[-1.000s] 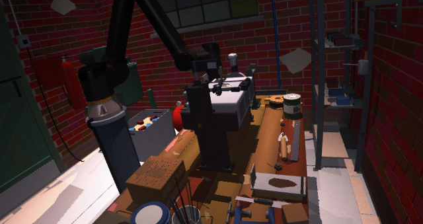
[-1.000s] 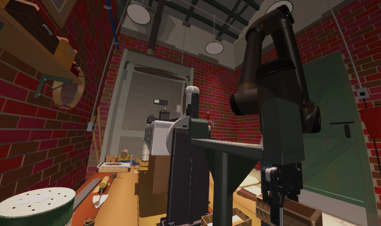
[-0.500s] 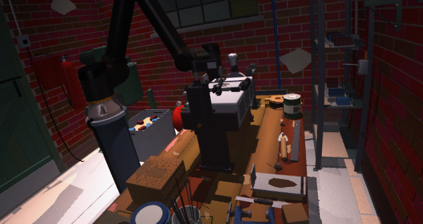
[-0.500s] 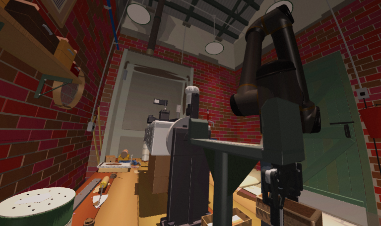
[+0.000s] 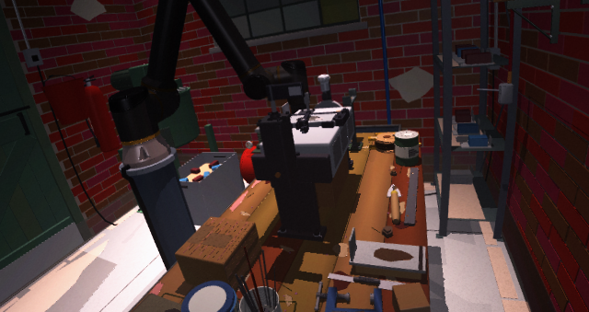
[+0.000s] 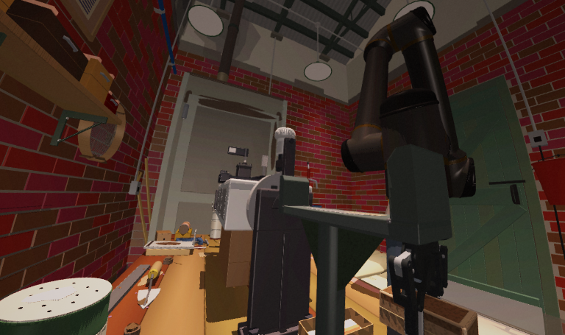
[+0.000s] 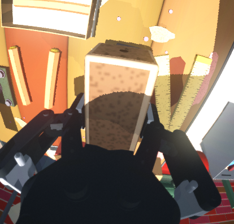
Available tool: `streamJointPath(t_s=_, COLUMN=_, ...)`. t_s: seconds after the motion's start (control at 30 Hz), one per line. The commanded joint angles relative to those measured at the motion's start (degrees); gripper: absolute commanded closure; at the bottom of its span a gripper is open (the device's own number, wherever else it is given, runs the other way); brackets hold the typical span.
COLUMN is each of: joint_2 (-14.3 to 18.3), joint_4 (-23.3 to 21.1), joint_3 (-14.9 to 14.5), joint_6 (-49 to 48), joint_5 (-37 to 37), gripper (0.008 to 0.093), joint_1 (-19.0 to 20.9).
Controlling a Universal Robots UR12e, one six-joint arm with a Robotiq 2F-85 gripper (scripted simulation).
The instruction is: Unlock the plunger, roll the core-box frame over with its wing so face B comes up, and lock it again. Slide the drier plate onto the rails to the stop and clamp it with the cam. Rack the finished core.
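The finished core (image 7: 120, 94), a speckled brown sand block with pale edges, stands between the fingers of my gripper (image 7: 116, 117), which is closed around it low beside the bench, behind the green hopper. From the second side camera the gripper (image 6: 416, 281) reaches down around the core. The grey core-box frame (image 5: 322, 135) sits in its black stand (image 5: 294, 178) on the bench, with a black cam handle on top. The knobbed plunger (image 5: 324, 84) rises behind it. A drier plate (image 5: 389, 256) with a brown patch lies on the bench's near end.
The green hopper (image 6: 346, 227) on its post stands between the stand and my arm. Wooden strips (image 7: 51, 78) and a pale tray (image 7: 51, 11) lie below the core. A tall shelf rack (image 5: 474, 105) stands right of the bench, beyond a tin (image 5: 407, 147) and a steel rule.
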Motion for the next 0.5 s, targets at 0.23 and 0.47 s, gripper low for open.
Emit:
streamJointPath(t_s=0.23, joint_2=-0.02, joint_4=-0.02, joint_3=-0.02, joint_6=0.00, joint_5=0.00, gripper=0.0584, joint_1=0.00)
streamJointPath(t_s=0.47, joint_2=0.00, joint_4=-0.02, joint_3=-0.02, joint_6=0.00, joint_5=0.01, gripper=0.0724, joint_1=0.00)
